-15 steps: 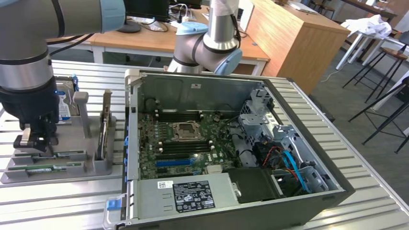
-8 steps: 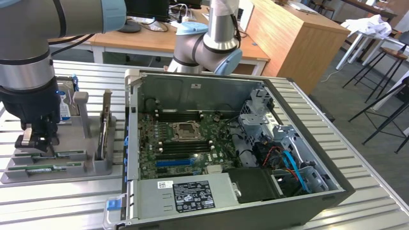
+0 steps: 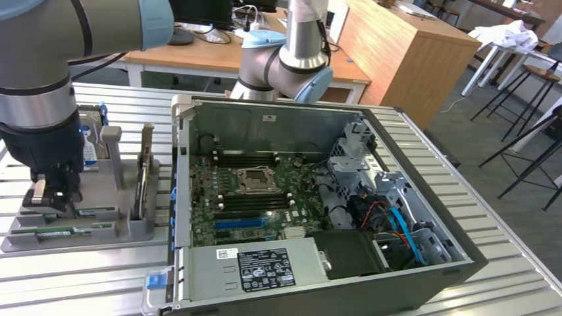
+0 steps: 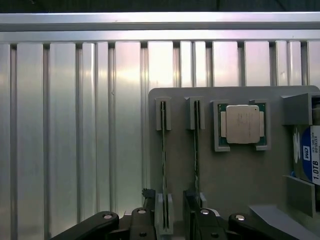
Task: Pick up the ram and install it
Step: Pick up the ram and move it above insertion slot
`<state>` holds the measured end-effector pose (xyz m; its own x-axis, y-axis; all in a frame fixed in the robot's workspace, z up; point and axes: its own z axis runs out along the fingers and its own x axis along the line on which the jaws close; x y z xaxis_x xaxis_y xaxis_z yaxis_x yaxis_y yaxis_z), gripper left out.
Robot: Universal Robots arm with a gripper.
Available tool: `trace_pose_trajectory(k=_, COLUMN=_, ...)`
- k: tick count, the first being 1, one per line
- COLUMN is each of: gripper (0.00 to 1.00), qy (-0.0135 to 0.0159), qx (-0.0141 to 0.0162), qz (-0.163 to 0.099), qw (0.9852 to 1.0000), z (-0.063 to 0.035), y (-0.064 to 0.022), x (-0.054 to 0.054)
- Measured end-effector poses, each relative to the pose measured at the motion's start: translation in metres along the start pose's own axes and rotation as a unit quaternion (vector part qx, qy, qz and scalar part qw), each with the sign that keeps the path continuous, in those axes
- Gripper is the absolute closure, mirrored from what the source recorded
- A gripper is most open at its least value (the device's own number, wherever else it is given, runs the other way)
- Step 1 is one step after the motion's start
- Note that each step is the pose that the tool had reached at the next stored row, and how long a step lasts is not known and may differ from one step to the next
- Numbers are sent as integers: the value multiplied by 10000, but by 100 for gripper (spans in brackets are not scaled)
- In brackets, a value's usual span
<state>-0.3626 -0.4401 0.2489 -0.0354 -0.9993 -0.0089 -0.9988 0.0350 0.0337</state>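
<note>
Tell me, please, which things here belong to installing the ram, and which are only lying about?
Belong to the job:
- the ram stick that the gripper straddles, jaws open
- the open computer case with its motherboard

Only lying about:
- the second stick, beside the first in the grey holder
- the silver processor chip
- the hard drive
</note>
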Motion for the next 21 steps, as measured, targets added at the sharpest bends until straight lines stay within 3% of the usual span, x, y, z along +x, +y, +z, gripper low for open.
trace_pose_trajectory(k=21, gripper=64, qy=0, qx=0, qz=0, qw=10000, z=216, y=-7, x=2)
